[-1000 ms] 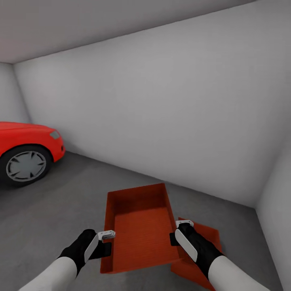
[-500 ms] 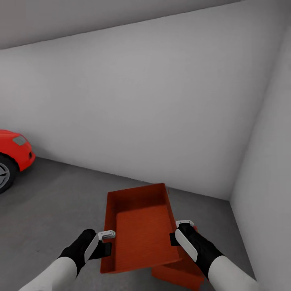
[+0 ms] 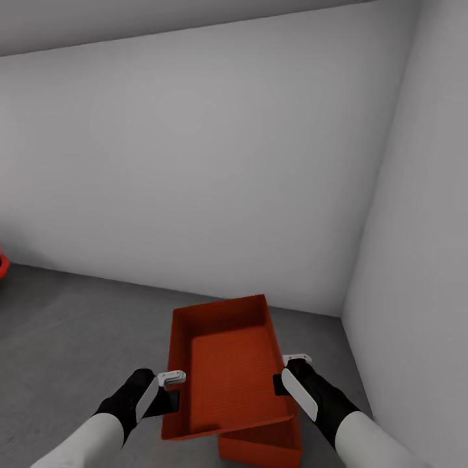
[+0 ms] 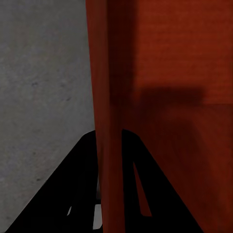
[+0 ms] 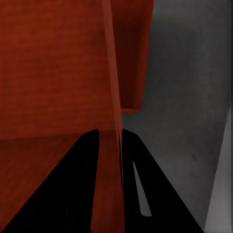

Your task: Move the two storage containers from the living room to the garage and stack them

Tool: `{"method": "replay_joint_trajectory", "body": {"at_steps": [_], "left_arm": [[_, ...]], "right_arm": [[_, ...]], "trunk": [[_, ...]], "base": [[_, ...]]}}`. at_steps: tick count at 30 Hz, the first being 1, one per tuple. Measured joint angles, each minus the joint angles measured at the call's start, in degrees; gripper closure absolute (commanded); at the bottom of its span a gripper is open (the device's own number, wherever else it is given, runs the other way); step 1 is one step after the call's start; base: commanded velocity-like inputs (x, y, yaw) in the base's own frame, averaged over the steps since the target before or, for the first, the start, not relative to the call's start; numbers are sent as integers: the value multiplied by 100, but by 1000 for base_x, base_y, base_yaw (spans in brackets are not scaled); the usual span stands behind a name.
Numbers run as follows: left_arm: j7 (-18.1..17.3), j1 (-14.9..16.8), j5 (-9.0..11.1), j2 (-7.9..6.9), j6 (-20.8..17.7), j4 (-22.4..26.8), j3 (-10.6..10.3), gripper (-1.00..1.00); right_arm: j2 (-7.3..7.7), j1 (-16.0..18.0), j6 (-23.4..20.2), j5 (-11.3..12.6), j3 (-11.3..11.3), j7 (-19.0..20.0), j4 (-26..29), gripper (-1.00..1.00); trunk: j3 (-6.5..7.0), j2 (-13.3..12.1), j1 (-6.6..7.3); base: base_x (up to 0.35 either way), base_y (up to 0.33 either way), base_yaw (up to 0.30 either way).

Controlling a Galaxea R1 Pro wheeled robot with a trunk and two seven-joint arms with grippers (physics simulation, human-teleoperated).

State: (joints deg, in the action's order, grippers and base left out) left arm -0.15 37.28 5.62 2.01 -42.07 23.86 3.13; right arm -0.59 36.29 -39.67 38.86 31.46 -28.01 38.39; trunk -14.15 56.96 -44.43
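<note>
I hold one orange-red storage container [image 3: 227, 370] above the dark grey floor [image 3: 71, 325] of the garage. My left gripper [image 3: 170, 380] is shut on its left wall and my right gripper [image 3: 289, 370] on its right wall. In the left wrist view the container's wall [image 4: 108, 97] runs between the black fingers of the left gripper [image 4: 109, 143]. The right wrist view shows the other wall [image 5: 112, 87] pinched in the right gripper [image 5: 110, 138]. The second container [image 3: 263, 447] rests on the floor below the held one, mostly covered by it; its end [image 5: 133, 48] pokes out beyond the held bin.
A plain grey-white back wall [image 3: 195, 162] and a side wall [image 3: 416, 260] meet in a corner ahead on the right. A sliver of a red car [image 3: 2, 263] sits at the far left edge. Bare concrete [image 4: 43, 73] spreads to the left.
The whole view has swung right, so the red car has almost slid off the left edge. The floor container now lies more directly under the held one. Both grips are unchanged.
</note>
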Motion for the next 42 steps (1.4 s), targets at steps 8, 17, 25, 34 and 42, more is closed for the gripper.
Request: {"method": "replay_joint_trajectory", "body": {"at_steps": [8, 17, 25, 34, 42], "left_arm": [[0, 0, 11, -5, 0, 0, -5, 100], [0, -1, 13, -6, 0, 0, -5, 100], [2, 0, 3, -1, 0, 0, 0, 100], [-7, 0, -4, -4, -1, 1, 5, 100], [-5, 0, -1, -4, -1, 1, 3, 100]], "right_arm": [[-5, 0, -1, -3, -2, -5, 0, 100], [-5, 0, 2, 4, 3, -9, 0, 100], [1, 0, 5, 11, 11, -6, 0, 100], [-9, 0, -4, -15, -10, -2, 0, 100], [-9, 0, -5, -18, -14, 0, 0, 100]], "trunk": [[0, 0, 0], [0, 0, 0], [0, 0, 1], [0, 0, 2], [0, 0, 2]], "base": [[135, -129, -4], [99, -140, 0], [159, -81, 0], [307, -4, 0], [332, 0, 0]]}}
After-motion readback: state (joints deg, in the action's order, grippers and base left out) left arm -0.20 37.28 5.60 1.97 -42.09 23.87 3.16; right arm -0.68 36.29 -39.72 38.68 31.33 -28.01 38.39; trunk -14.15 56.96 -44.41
